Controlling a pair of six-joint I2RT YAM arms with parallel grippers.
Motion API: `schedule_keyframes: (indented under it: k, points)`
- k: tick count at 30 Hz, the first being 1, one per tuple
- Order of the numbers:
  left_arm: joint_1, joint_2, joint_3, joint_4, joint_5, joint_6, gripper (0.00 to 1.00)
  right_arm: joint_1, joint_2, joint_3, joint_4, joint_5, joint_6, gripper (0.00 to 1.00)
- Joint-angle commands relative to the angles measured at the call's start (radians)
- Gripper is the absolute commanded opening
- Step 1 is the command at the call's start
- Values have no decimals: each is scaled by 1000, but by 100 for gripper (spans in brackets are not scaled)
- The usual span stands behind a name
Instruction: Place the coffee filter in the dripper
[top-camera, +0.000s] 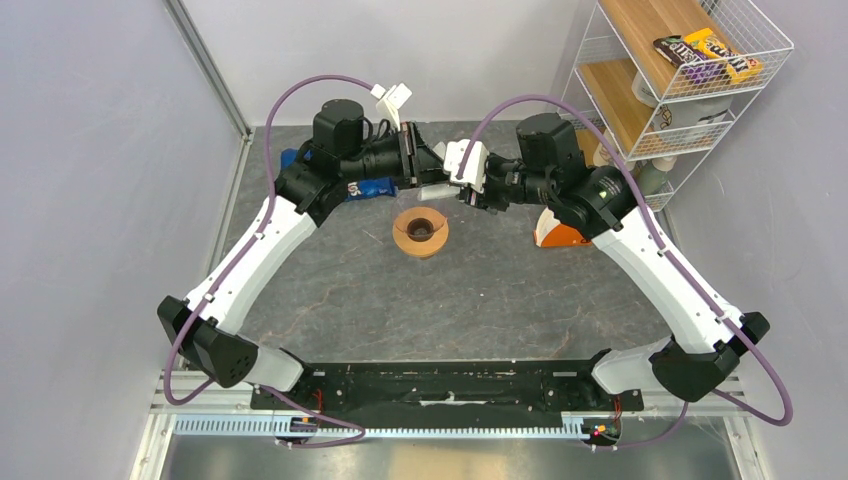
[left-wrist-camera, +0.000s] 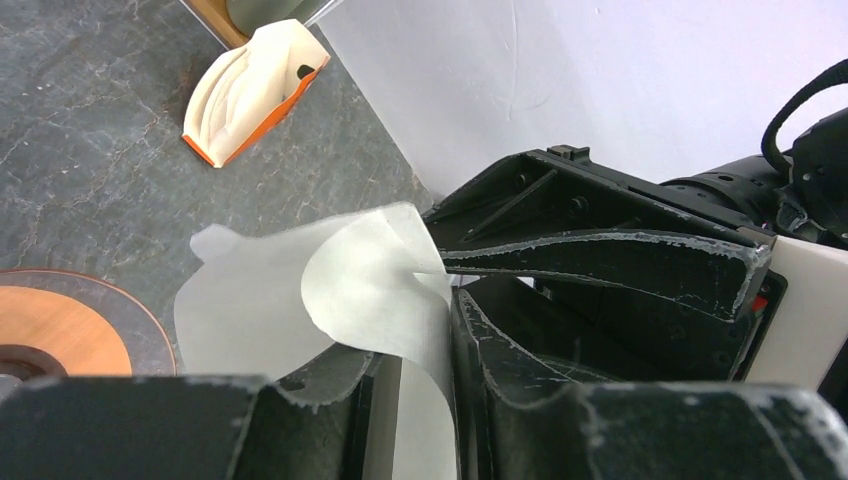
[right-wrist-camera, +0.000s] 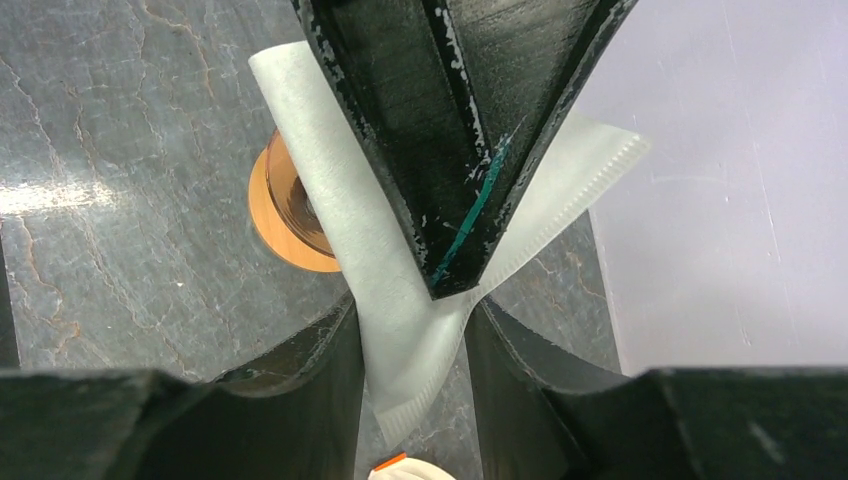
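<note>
I had the top camera high at the near edge, looking down over the whole table (top-camera: 480, 300). Both wrist cameras sat very near the filter (left-wrist-camera: 330, 290), angled tableward; all three views shared the dripper (top-camera: 420, 232).

The grey marbled table (top-camera: 480, 300) carries the orange dripper (top-camera: 420, 232) at centre; an orange-and-white pack (top-camera: 556, 235) lies to its right.

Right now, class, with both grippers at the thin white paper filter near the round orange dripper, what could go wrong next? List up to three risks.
1. The left gripper holds the thin white paper coffee filter, and the right gripper is open around it; any pull apart once both pinch it could tear it.
2. The paper looks folded and twisted rather than opened into a cone, so it may not seat in the round orange dripper.
</note>
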Motion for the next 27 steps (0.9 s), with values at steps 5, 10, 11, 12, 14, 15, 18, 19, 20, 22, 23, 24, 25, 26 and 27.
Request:
schedule_keyframes:
  k: [5,10,11,12,14,15,18,19,20,22,23,24,25,26,27]
  points:
    - [6,-39,1,114,63,2,6,2,-30,-2,14,1,8,60]
    - [4,-53,-24,141,74,1,2,4,-28,-2,12,8,17,61]
    - [3,-50,-25,148,81,-5,2,4,-27,1,12,5,20,59]
    - [1,-48,-25,149,81,-7,2,4,-25,3,13,3,20,58]
    - [-2,-45,-26,156,79,-20,2,4,-19,11,13,-2,23,56]
    - [-2,-43,-26,161,82,-26,2,4,-15,16,13,-4,25,54]
    - [-5,-43,-28,174,83,-38,2,3,-11,21,12,-3,23,49]
    - [-5,-42,-28,177,84,-38,2,4,-10,21,10,-3,22,48]
    - [-6,-44,-28,179,83,-38,2,4,-10,19,10,-4,20,46]
    - [-7,-43,-26,180,84,-38,2,4,-9,19,8,-4,18,42]
    - [-7,-43,-25,180,84,-37,4,4,-8,19,7,-3,18,39]
    - [-7,-45,-25,177,84,-33,8,4,-8,18,7,0,19,36]
    - [-7,-46,-25,171,83,-25,12,4,-7,20,8,5,22,33]
    - [-5,-46,-23,159,82,-19,17,3,-5,22,11,10,32,30]
    - [-4,-48,-22,148,82,-12,23,4,-3,27,10,11,37,29]
